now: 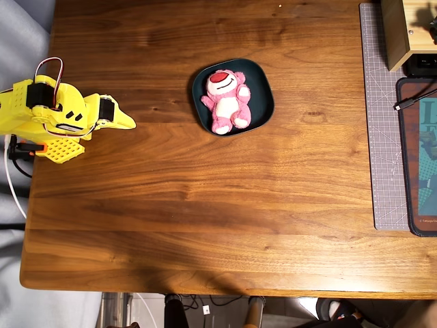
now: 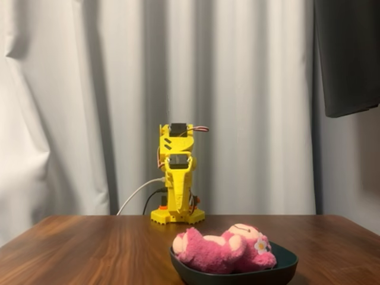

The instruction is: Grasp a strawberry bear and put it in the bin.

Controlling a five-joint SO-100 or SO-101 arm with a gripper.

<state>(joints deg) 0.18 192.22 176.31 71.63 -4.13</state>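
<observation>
The pink strawberry bear [image 1: 227,99] lies on its back inside the dark teal bin [image 1: 263,87] at the upper middle of the wooden table. In the fixed view the bear [image 2: 222,249] rests in the bin [image 2: 237,278] in the foreground. My yellow gripper [image 1: 126,121] is folded back at the table's left edge, well apart from the bin. Its jaws are together and hold nothing. In the fixed view the gripper [image 2: 178,199] hangs folded over the arm's base, far behind the bin.
A grey cutting mat [image 1: 382,137] runs along the table's right side, with a dark desk pad [image 1: 420,157], a black cable [image 1: 410,102] and a wooden box [image 1: 403,34] on it. White curtains [image 2: 89,107] hang behind the arm.
</observation>
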